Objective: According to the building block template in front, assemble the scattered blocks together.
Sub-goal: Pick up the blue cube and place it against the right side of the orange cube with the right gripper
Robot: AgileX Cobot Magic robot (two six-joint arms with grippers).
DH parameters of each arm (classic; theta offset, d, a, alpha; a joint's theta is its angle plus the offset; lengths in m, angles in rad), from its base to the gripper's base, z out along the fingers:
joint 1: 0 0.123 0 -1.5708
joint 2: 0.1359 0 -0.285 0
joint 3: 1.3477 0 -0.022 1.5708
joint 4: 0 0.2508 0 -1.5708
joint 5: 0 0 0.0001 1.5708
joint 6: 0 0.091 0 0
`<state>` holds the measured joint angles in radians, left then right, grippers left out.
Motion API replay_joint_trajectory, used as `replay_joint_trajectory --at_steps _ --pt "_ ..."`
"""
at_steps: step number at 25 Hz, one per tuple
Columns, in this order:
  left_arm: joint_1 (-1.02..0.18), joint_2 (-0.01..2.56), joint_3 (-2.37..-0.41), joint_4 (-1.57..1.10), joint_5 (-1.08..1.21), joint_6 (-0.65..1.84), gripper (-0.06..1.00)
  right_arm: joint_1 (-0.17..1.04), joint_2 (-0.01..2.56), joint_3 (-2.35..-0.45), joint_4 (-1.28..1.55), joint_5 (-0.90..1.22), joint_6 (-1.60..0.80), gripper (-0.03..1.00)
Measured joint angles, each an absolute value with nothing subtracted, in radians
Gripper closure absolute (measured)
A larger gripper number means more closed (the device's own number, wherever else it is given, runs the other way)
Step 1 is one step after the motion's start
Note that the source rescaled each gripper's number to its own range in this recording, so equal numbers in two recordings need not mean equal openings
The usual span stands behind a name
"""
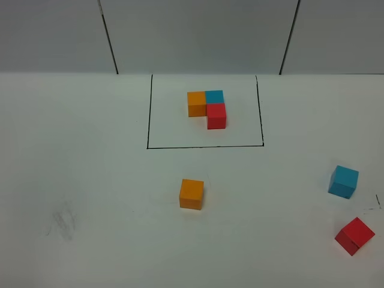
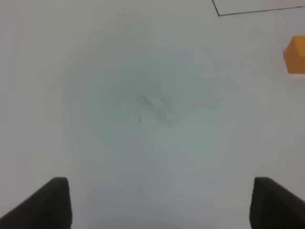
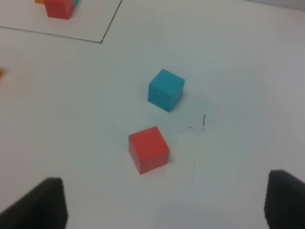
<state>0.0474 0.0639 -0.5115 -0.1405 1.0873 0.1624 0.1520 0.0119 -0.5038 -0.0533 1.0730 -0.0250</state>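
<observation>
The template (image 1: 207, 108), an L of joined orange, blue and red cubes, sits inside a thin black drawn rectangle (image 1: 147, 120) at the table's middle back. The loose orange cube (image 1: 191, 194) lies in front of the rectangle and shows at the edge of the left wrist view (image 2: 295, 55). The loose blue cube (image 1: 343, 181) and red cube (image 1: 354, 235) lie apart at the far right. They also show in the right wrist view, blue (image 3: 166, 89) and red (image 3: 148, 149). The left gripper (image 2: 162, 205) is open and empty over bare table. The right gripper (image 3: 164, 205) is open and empty, short of the red cube. Neither gripper shows in the exterior high view.
A grey scuff mark (image 1: 62, 223) is on the white table at the front left, ahead of the left gripper (image 2: 155, 107). Short pen marks (image 3: 203, 120) lie near the blue cube. Grey wall panels (image 1: 198, 36) stand behind the table.
</observation>
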Motion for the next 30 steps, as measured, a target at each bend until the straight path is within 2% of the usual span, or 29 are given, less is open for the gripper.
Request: replay_joint_trajectory --at_steps 5,30 --pt "0.047 -0.002 -0.512 -0.141 1.090 0.162 0.28 0.152 0.012 -0.504 -0.053 1.073 -0.025 0.26" --pt "0.047 -0.006 -0.512 -0.141 1.088 0.164 0.29 0.152 0.048 -0.505 -0.109 1.072 0.039 0.26"
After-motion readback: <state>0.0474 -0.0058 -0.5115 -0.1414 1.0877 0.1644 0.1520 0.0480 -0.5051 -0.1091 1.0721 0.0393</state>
